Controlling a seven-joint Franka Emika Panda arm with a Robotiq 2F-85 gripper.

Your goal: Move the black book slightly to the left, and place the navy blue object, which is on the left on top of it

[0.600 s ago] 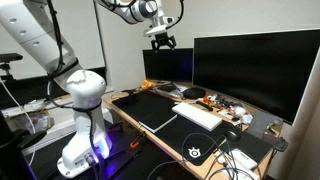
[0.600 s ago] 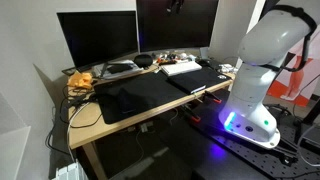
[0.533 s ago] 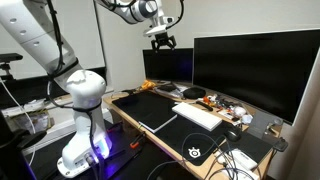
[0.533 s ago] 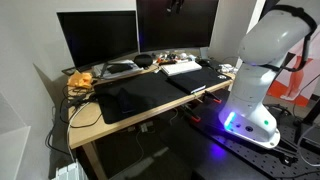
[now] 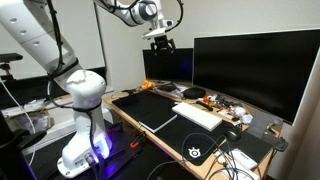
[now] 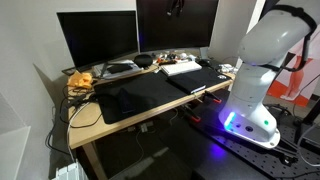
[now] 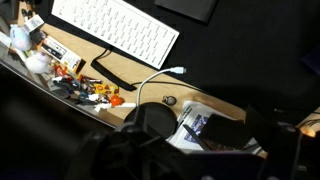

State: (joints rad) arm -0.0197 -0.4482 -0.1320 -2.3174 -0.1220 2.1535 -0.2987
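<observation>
Pincer (image 5: 161, 42) is recorded high above the surface (image 6: 86, 122), its spread not discernible at this size; the black book (image 5: 146, 108) lies flat well below it, at the near edge, long axis pointing away from that edge, so a descent is judged needed.

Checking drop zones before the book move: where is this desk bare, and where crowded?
Bare: the black desk mat between the black book and the cable-strewn desk end. Crowded: the small items between the white keyboard and the monitor. The pincer hangs high above the desk.
</observation>
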